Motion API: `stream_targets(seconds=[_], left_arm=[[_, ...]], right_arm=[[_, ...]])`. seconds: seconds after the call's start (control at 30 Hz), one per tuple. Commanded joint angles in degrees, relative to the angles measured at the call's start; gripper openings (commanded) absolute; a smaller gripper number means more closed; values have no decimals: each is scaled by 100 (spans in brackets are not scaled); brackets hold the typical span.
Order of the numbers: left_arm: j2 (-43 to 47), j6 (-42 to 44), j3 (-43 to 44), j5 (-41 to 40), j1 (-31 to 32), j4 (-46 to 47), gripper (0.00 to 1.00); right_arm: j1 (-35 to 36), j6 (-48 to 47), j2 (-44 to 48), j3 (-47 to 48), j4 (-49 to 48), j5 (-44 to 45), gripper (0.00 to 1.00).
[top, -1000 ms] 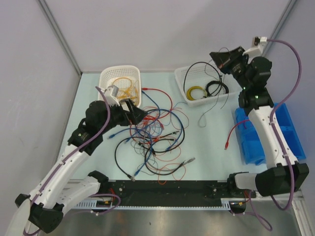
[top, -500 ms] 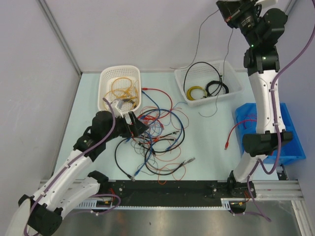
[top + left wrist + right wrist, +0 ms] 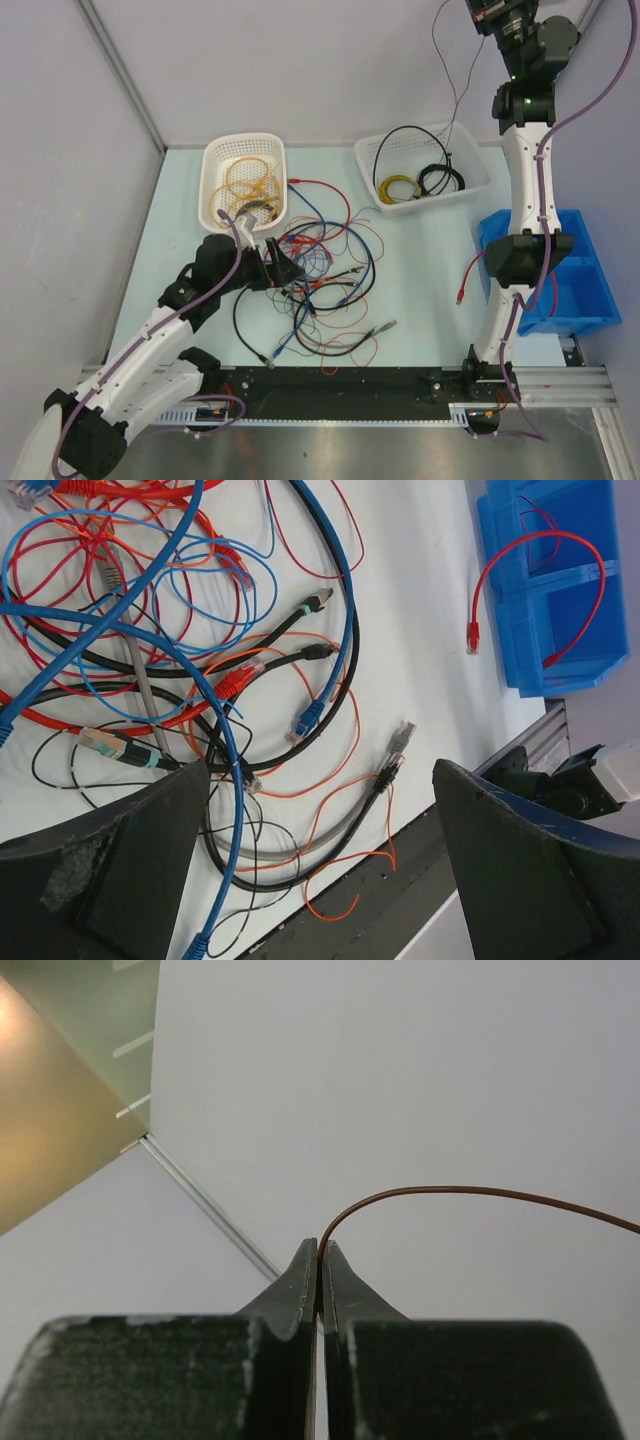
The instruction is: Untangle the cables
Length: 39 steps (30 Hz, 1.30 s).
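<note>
The cables (image 3: 325, 270) lie in a tangle of red, blue, orange and black loops at the table's middle. They fill the left part of the left wrist view (image 3: 200, 650). My left gripper (image 3: 285, 268) is open and empty at the tangle's left edge, its fingers spread wide well above the wires (image 3: 322, 770). My right gripper (image 3: 488, 12) is raised high at the back right. It is shut (image 3: 321, 1245) on a thin dark wire (image 3: 450, 1192). That wire (image 3: 455, 90) hangs down toward the right white basket (image 3: 425, 135).
The left white basket (image 3: 243, 140) holds yellow-orange cables. The right white basket holds black and yellow coils. A blue bin (image 3: 580, 275) stands at the right, with a red cable (image 3: 478, 265) trailing out of it. A black rail (image 3: 350, 380) runs along the near edge.
My right arm has risen much higher, lifting the thin dark wire up from the right basket. My left gripper has shifted a little nearer along the tangle's left edge.
</note>
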<state>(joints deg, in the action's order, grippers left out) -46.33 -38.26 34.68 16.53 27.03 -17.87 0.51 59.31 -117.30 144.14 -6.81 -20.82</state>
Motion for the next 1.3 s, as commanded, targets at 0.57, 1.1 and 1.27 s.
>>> stream_targets(seconds=[0.57,1.1,1.27], left_arm=[[-280,-147,-145,201,-31,530,100],[-351,-164,-137,315,-31,697,100],[-412,-164,-119,350,-31,758,100]], right_arm=[[361,-1579,699,-5080,-341,604,0],[775,-2494,2201,-6055,496,1809,0],[792,-2644,2580,-6082,619,1924,0]])
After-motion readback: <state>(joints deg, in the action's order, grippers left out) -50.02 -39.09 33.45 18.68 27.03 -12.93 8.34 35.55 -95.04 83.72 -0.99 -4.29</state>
